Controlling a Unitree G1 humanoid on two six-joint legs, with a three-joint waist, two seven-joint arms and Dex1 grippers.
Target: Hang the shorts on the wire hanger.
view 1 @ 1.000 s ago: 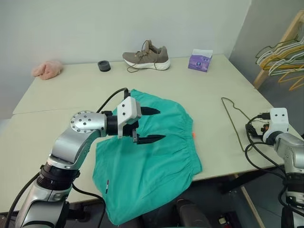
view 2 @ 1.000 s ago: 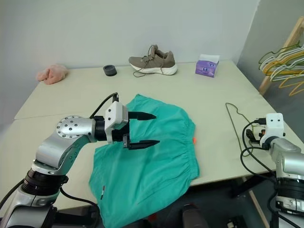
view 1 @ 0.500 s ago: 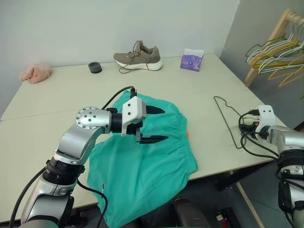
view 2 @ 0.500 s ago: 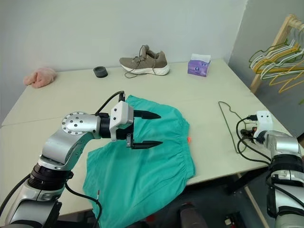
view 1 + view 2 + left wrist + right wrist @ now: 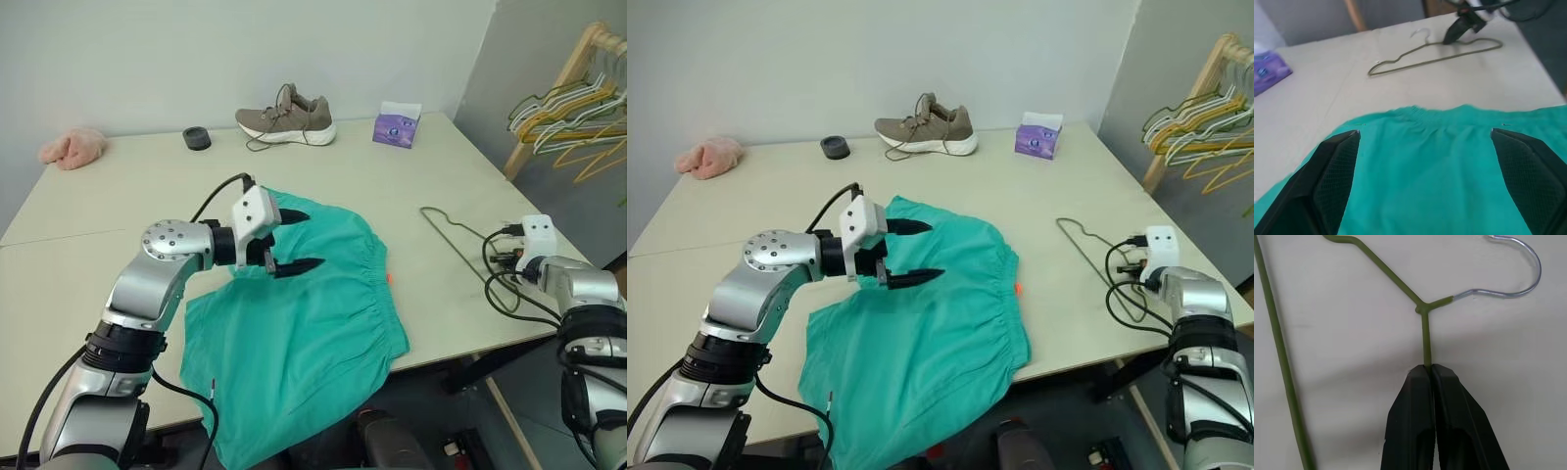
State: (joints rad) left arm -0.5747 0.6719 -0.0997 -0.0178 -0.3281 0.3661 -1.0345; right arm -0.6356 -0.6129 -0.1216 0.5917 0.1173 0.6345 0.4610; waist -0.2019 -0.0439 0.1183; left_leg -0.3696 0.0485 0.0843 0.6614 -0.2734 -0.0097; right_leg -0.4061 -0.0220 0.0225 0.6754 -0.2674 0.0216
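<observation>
The shorts (image 5: 294,323), teal-green with a gathered waistband and a small orange tag, lie spread flat at lower centre of the head view, one leg drooping over the table's near edge. The wire hanger (image 5: 453,245), thin olive-green with a bare metal hook, lies flat at centre right, apart from the shorts.

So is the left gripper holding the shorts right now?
No, the left gripper hangs open above the shorts, its fingers spread wide apart.

A pale beige table (image 5: 118,225) stands against a plain grey-white wall (image 5: 147,49); a wooden rack (image 5: 549,103) stands at its right.
</observation>
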